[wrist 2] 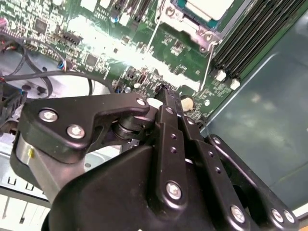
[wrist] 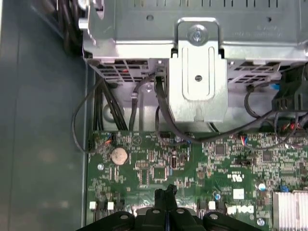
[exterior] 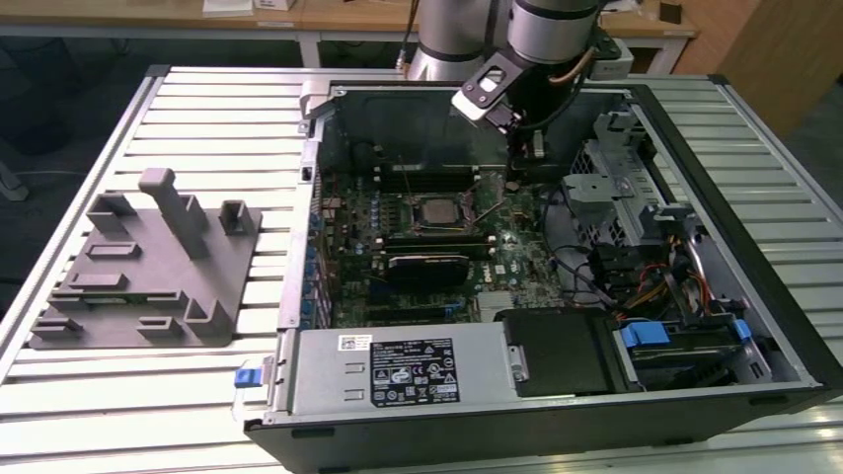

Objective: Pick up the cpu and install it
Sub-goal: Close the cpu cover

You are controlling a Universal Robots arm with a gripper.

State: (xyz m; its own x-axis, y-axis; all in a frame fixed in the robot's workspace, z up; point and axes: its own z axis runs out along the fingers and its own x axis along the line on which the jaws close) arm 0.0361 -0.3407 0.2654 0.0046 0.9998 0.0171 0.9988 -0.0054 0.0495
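Observation:
The cpu (exterior: 432,209), a small square chip with a silvery top, lies flat in the socket in the middle of the green motherboard (exterior: 507,259). Its pale top also shows in the second wrist view (wrist 2: 207,6), beside thin metal socket levers (wrist 2: 209,60). My gripper (exterior: 518,180) hangs inside the open computer case, just to the exterior view's right of the socket. Its black fingers are shut together with nothing between them in both wrist views (wrist 2: 166,95) (wrist: 166,193), with the tips just above the board.
A grey plastic fixture with upright posts (exterior: 145,267) stands on the slatted table at the exterior view's left. Inside the case are memory sticks (exterior: 421,181), a black block (exterior: 424,267), the power supply (exterior: 395,370), a metal drive cage (exterior: 619,188) and loose cables (wrist: 163,115).

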